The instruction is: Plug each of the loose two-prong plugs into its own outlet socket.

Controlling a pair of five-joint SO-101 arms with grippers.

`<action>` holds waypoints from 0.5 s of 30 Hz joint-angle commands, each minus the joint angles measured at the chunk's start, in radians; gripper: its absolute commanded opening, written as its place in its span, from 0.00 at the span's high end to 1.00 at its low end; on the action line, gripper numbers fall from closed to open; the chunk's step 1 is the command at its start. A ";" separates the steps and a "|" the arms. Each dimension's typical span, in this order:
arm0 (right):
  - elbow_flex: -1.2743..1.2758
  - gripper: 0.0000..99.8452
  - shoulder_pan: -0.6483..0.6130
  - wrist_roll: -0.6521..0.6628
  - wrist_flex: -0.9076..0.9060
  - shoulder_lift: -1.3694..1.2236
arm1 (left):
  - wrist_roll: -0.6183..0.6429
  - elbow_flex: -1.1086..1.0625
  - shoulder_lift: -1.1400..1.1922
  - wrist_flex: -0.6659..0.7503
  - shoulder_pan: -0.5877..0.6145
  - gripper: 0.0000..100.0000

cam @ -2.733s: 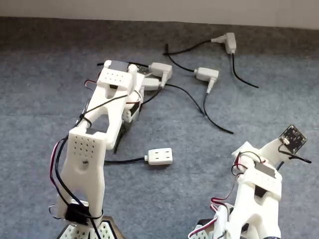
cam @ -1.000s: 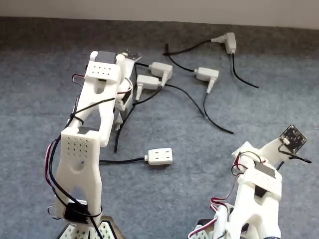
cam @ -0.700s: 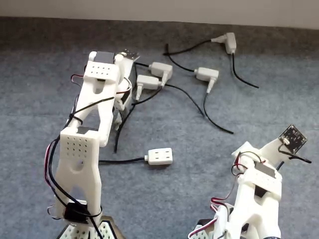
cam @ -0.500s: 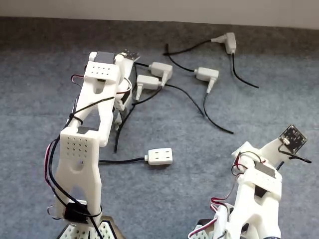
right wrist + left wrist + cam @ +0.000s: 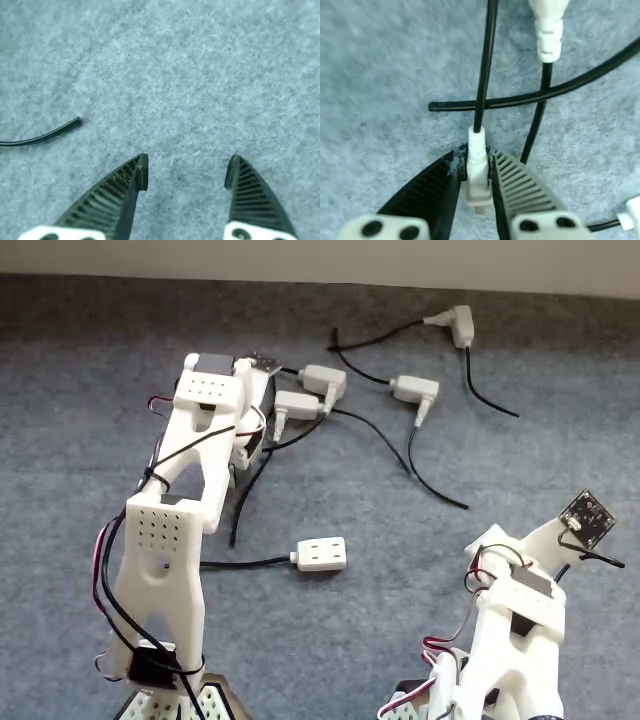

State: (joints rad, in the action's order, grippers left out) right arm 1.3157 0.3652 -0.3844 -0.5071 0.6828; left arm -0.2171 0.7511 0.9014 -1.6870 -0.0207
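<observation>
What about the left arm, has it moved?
Yes: the left arm has shifted left, away from the socket, its end effector shut on a plug.

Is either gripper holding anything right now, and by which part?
The left gripper is shut on what looks like a white plug, pinched across its slim white body just behind where the black cord enters. The right gripper is open and empty.

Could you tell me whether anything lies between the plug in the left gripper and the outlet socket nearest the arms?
Only a cord appears to. The left gripper holds the plug, and carpet lies between it and the outlet socket; only a loose black cord lies across that path.
</observation>
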 commanded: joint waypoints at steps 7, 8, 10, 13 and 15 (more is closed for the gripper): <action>-0.036 0.75 -0.010 -0.003 0.018 0.012 | -0.005 0.120 -0.045 -0.015 -0.013 0.95; -0.036 0.75 -0.010 -0.003 0.018 0.012 | -0.005 0.157 -0.058 -0.035 -0.028 0.97; -0.036 0.75 -0.010 -0.003 0.018 0.012 | -0.003 0.226 -0.085 -0.068 -0.059 1.00; -0.036 0.75 -0.010 -0.003 0.018 0.012 | -0.003 0.259 -0.156 -0.074 -0.099 0.99; -0.036 0.75 -0.010 -0.003 0.018 0.012 | -0.003 0.248 -0.213 -0.074 -0.128 0.99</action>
State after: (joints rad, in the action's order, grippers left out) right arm 1.3157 0.3652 -0.3844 -0.5071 0.6828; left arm -0.2171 0.9613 0.8140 -1.7407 -0.1005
